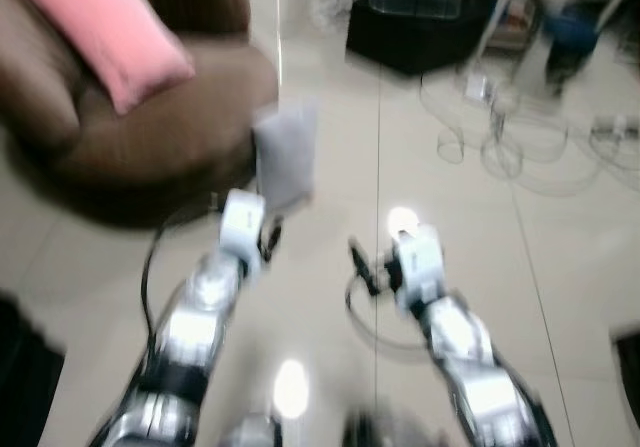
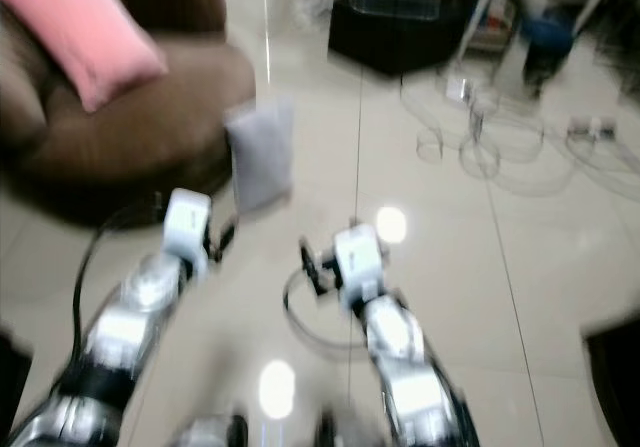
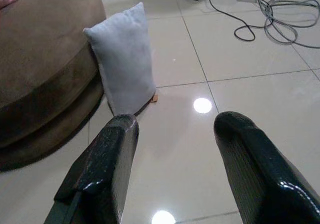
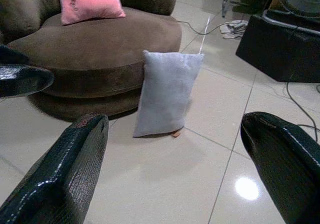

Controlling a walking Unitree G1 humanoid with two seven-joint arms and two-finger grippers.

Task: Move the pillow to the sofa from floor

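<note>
Grey pillow (image 4: 167, 93): soft matt cloth. Sofa (image 4: 100, 43): brown suede-like fabric, matt; pink cushion (image 4: 87, 1) also cloth. Floor (image 3: 240, 48): glossy smooth tiles w/ light glare. Gripper fingers (image 3: 107, 166): black, shiny, finely textured.

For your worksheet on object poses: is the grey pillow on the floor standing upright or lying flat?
Upright. The grey pillow stands on its short edge on the tiled floor, against the brown sofa.

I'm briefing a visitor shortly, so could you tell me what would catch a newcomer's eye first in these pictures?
A grey pillow stands upright on the tiled floor, leaning against the brown sofa. A pink cushion lies on the sofa's seat. Both arms reach toward the pillow, left gripper and right gripper open.
</note>
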